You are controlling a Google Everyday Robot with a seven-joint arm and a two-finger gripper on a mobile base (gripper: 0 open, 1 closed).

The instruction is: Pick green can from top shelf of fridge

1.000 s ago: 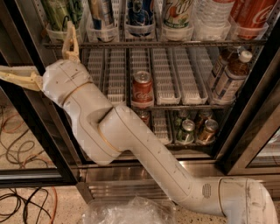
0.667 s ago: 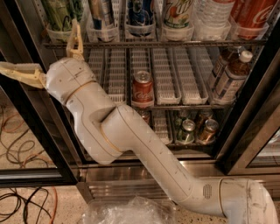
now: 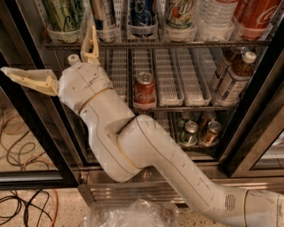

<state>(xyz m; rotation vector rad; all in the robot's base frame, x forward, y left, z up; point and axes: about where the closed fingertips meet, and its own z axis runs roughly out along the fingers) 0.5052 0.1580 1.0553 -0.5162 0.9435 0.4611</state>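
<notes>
The green can (image 3: 64, 13) stands at 11 o'clock in the view, seated in the cup-like front of a plastic lane on the top shelf (image 3: 177, 44) of the fridge (image 3: 262, 111), so the lane holds it upright and facing the door. The tool (image 3: 46, 48) sits just below that shelf edge with its fingers spread wide apart. One points to 9 o'clock and the other to 12 o'clock, beside the can's lane, probably splayed to take the can's width. Nothing is gripped. Compared with a second ago, the wrist and the upright finger have slid toward 3 o'clock. The red cola can (image 3: 144, 91) below is unmoved.
</notes>
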